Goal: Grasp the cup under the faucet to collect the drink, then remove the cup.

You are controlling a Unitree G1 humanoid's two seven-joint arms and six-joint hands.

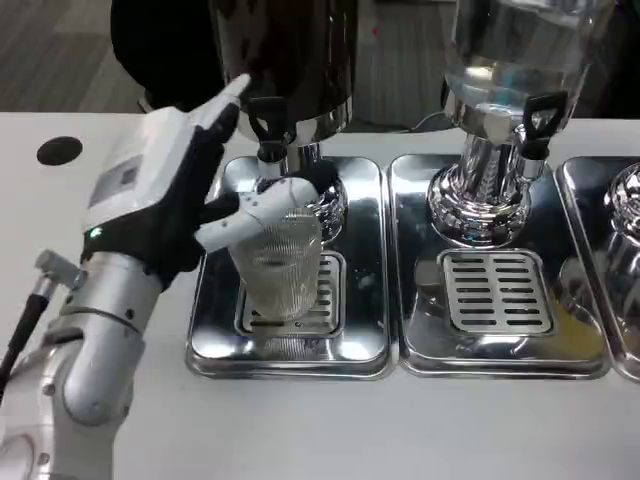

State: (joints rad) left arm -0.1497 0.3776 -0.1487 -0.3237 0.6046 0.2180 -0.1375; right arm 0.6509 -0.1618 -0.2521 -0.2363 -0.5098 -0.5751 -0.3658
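Left hand [185, 190] is spread open at the faucet, above the clear ribbed plastic cup [283, 265]; the upper fingers point up, free, toward the dark drink dispenser [285, 60] above. The cup stands upright on the slotted grate of the polished steel drip tray [290, 345], directly beneath the black-handled faucet [268, 128] just above the thumb.

Step in hand, as judged: reaching for the faucet handle to fill the cup. Keep it upright with its mouth centred under the spout; when taking it, grip firmly but gently, as thin ribbed plastic would likely buckle. Lift only once flow stops, straight toward the robot.

Contents: cup appears empty or nearly so; cannot tell for certain through the ribbing. To the right of the hand, a clear-tank dispenser [520, 50] holds pale liquid.
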